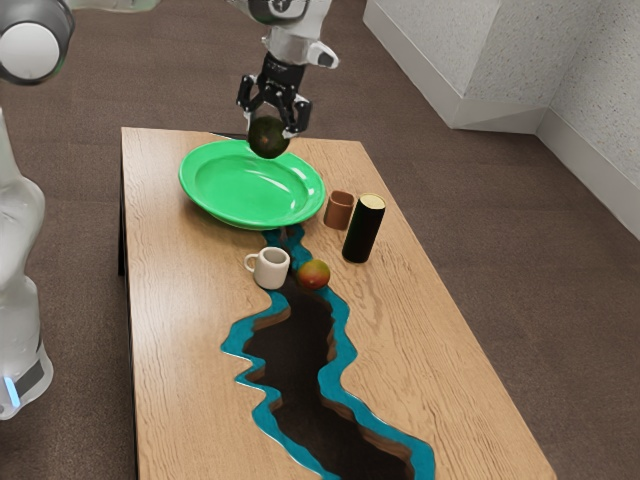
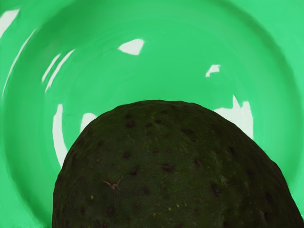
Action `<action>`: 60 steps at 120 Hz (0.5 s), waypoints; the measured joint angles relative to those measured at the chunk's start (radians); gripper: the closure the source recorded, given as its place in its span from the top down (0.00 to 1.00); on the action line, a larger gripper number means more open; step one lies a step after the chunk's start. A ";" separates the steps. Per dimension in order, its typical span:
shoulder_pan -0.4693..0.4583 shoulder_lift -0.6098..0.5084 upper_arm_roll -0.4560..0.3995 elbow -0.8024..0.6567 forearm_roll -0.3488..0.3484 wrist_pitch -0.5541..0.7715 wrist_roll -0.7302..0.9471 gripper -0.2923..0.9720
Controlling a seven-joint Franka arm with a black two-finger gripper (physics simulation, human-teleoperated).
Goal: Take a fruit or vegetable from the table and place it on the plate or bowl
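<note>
Gripper (image 1: 272, 118) pinching one dark green avocado (image 1: 268, 137) between both black fingers, one on each side; it hangs in the air over the far rim of the green plate (image 1: 215, 190), not touching it; in the wrist view the avocado (image 2: 166, 171) sits just under the hand, pitted dark skin, with the glossy plate (image 2: 142, 71) spread below it.

Counts on the wooden table (image 1: 180, 330): one plate; one white mug (image 1: 270, 267), upright, handle toward the exterior view's left; one brown cup (image 1: 339, 210), upright, just beside the plate's rim on the exterior view's right; one tall dark cylinder (image 1: 363, 229) with a pale yellow top, upright, next to the brown cup; any label on it too small to read; one red-and-green fruit (image 1: 314, 273) lying just beside the mug, on the blue edge of the inlay.

Fruit total: two, one held and one on the table; three upright containers.

Table has one dark river-shaped inlay (image 1: 300, 350) with a blue border, running from the plate toward the near end.
</note>
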 joint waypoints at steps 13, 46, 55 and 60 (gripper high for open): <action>-0.001 -0.001 0.006 -0.015 -0.006 0.000 0.018 0.43; -0.007 -0.004 0.037 -0.019 -0.022 0.011 0.070 0.71; -0.010 -0.004 0.037 -0.018 -0.025 0.015 0.082 0.73; -0.011 -0.004 0.037 -0.018 -0.026 0.018 0.087 0.74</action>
